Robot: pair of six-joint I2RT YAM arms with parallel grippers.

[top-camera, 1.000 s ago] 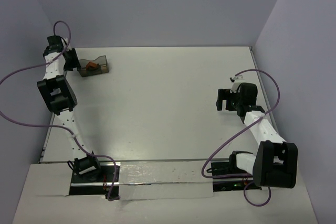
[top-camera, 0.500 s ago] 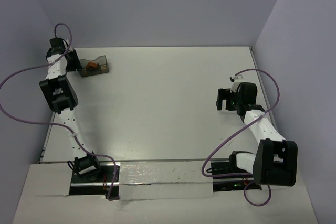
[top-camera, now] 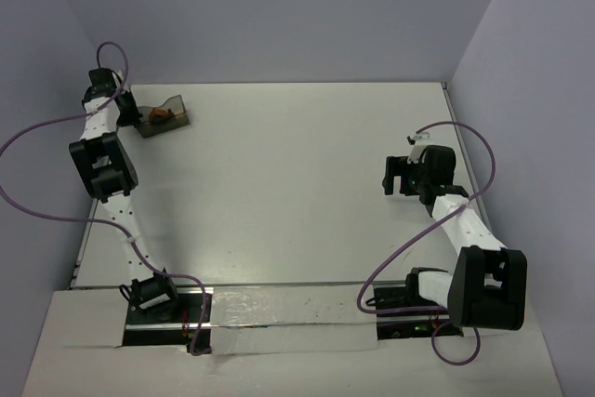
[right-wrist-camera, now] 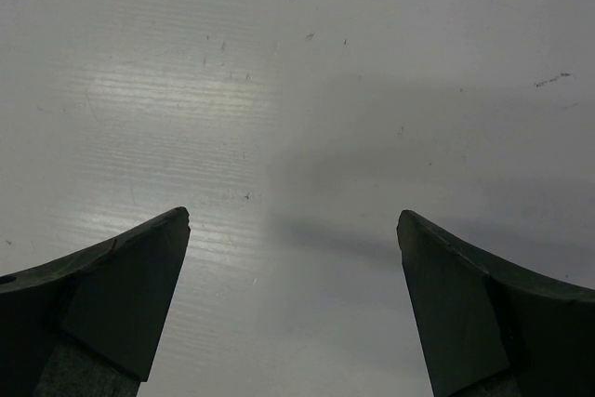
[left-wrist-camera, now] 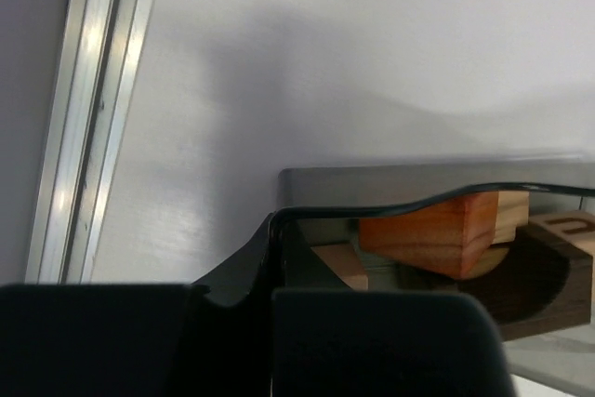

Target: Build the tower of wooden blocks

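The wooden blocks [top-camera: 161,116] lie inside a grey translucent container [top-camera: 172,111] at the table's far left. In the left wrist view I see a reddish-brown block [left-wrist-camera: 437,230], a light tan piece [left-wrist-camera: 339,265] and a dark grooved piece [left-wrist-camera: 558,267] behind the container's curved rim [left-wrist-camera: 390,203]. My left gripper [top-camera: 130,111] [left-wrist-camera: 271,297] is shut on the container's left wall, one finger inside and one outside. My right gripper [top-camera: 392,177] [right-wrist-camera: 293,230] hangs open over bare table on the right, with nothing between its fingers.
A metal rail [left-wrist-camera: 88,118] runs along the table's left edge, just beside the container. The back wall stands close behind the container. White table surface [top-camera: 297,165] stretches between the two arms.
My left jaws have closed on the container's wall, and the container has shifted and turned slightly. The right arm has not moved.
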